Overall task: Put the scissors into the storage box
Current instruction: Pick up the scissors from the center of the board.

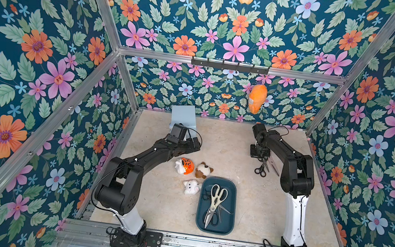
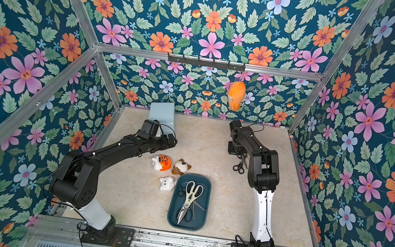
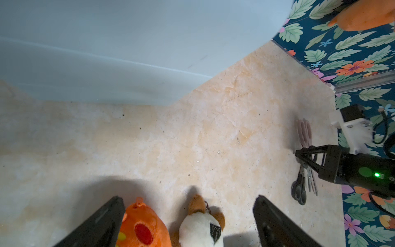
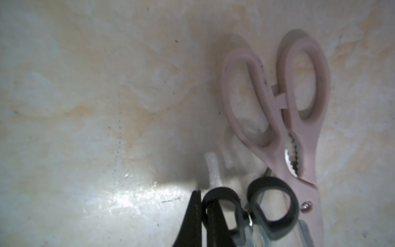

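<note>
In both top views we see the storage box (image 1: 226,225) (image 2: 199,221) on the table (image 1: 166,209) near the front middle. It holds beige-handled scissors (image 1: 213,206) laid over darker pairs (image 1: 215,220). Toward the back right, the right gripper (image 1: 261,162) points down onto black-handled scissors (image 1: 260,171) that lie on the table, well apart from the box. The left gripper (image 1: 197,143) hangs above a tiger plush (image 1: 185,165) and a dog plush (image 1: 203,170). In the left wrist view the left jaws stand wide open and empty over those two toys, with a pale blue box (image 3: 128,42) beyond, and the right jaws are closed on the black-handled scissors. In the right wrist view the right jaws are clamped on a handle loop of the black-handled scissors (image 4: 220,195), and pink-handled scissors (image 4: 308,169) lie just beside them on the table.
</note>
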Action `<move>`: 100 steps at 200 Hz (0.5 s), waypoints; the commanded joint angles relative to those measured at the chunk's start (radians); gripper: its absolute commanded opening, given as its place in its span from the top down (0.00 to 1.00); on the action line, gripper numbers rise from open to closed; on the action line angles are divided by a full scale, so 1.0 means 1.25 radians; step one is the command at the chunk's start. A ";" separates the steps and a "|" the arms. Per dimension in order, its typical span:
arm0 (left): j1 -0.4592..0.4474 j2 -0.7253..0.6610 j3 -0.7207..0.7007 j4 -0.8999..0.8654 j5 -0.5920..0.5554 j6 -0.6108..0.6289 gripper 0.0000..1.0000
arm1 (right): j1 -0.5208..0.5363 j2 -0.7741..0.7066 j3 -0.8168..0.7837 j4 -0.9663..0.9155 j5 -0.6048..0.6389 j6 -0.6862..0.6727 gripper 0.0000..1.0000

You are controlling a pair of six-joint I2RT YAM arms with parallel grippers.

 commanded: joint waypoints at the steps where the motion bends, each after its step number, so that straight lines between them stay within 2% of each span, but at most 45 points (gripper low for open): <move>1: 0.000 -0.001 0.003 0.000 -0.009 -0.002 0.01 | 0.000 -0.028 0.032 -0.046 0.002 0.004 1.00; 51: 0.000 -0.020 -0.023 0.025 -0.020 -0.002 0.01 | 0.035 -0.107 0.084 -0.144 -0.032 0.111 1.00; 76: 0.000 -0.025 -0.035 0.039 -0.022 -0.001 0.01 | 0.099 -0.171 0.052 -0.168 -0.032 0.167 1.00; 100: 0.000 -0.035 -0.050 0.046 -0.017 0.005 0.01 | 0.188 -0.247 -0.010 -0.162 -0.036 0.174 1.00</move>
